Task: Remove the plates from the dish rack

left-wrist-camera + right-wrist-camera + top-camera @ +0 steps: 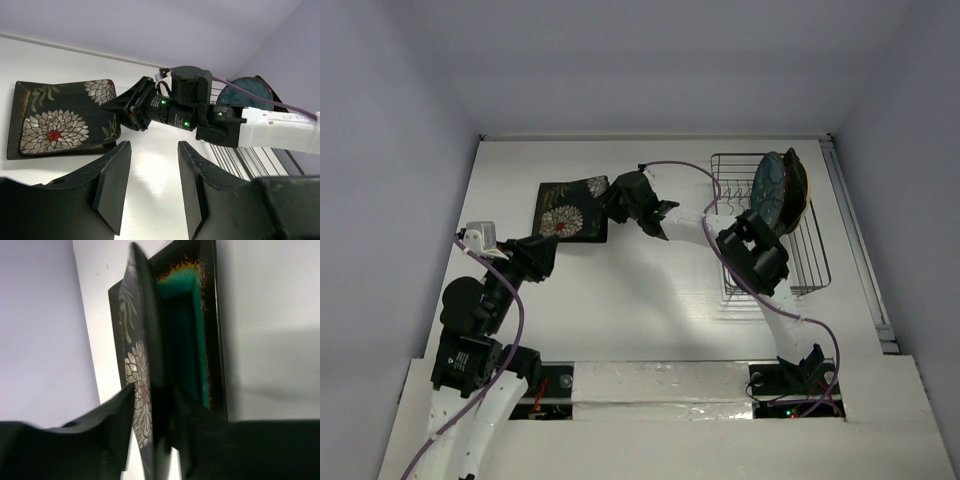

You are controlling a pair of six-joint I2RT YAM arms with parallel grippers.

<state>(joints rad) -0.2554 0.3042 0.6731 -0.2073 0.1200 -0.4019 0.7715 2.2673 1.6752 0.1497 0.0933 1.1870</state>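
Square plate rim blurred; right tool grip unclear; rack plates partly behind arm.

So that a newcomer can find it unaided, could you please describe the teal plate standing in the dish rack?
Find the wire dish rack on the right side of the white table. Two dishes stand on edge at its far end; the teal plate is the left one, round and glossy, while the dish behind it shows only a dark rim.

I see the square plates stacked on the table, left of the dish rack with round plates standing inside
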